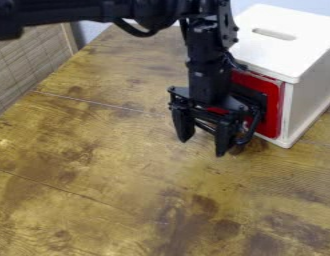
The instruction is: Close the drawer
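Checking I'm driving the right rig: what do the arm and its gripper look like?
The arm is black, with bulky rounded segments and a black cable looping near the top. The tool is black too, ending in two chunky, angular fingers.

Possibly a lab, robot arm (205, 50) over worn wooden tabletop (94, 150), white boxy cabinet (309, 85) alongside
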Available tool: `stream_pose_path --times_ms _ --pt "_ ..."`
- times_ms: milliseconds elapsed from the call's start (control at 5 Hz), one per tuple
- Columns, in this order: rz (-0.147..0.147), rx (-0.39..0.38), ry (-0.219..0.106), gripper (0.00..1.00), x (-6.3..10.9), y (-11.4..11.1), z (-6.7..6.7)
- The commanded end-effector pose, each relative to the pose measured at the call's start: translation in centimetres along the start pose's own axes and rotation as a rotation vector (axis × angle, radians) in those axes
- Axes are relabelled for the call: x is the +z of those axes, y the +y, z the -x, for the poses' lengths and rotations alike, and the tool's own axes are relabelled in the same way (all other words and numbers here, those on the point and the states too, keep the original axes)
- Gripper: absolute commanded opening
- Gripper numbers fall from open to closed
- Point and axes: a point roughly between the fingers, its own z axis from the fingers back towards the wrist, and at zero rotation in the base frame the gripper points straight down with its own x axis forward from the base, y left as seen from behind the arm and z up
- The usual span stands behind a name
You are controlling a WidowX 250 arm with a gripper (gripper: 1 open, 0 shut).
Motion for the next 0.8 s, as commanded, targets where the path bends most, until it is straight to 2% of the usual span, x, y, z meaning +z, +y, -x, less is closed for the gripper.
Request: stream_pose_path --times_ms 0,200,400,600 --pt "-0.002 0.092 -0.199 1.0 7.2 1.2 -0.9" --pt "-0.014 0.102 -0.202 1.0 8.9 1.0 0.5" --pt "-0.027 0.105 -0.199 1.0 9.6 0.8 2.0" --pt "-0.035 0.101 -0.196 1.0 9.2 1.7 2.3"
